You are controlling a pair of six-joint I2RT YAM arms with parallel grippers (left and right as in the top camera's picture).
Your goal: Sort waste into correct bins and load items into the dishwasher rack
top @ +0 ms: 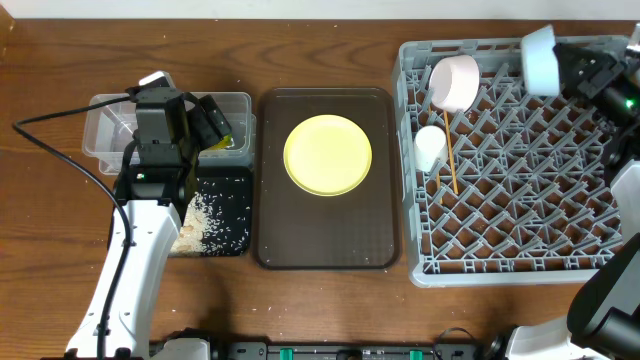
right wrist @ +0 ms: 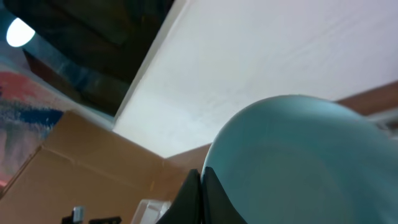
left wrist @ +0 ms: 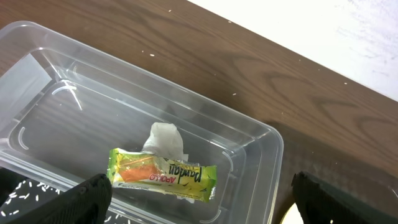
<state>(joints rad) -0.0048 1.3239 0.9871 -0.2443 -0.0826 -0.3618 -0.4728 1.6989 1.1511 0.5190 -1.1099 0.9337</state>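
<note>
step: load blue bowl (top: 538,58) | my right tool (top: 560,68) grips it above rack (top: 500,200) | left tool (top: 213,122) open | next: I lower it in, tilted

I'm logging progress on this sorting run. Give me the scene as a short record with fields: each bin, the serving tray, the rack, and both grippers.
clear tub: crumpled tissue and snack wrapper inside
black tray: loose rice grains
serving tray: yellow-green plate only
rack: pinkish bowl, white cup and chopsticks, all near the serving-tray side
left gripper: open, empty, above the clear tub
right gripper: shut on the light blue bowl, above the rack's far edge
</note>
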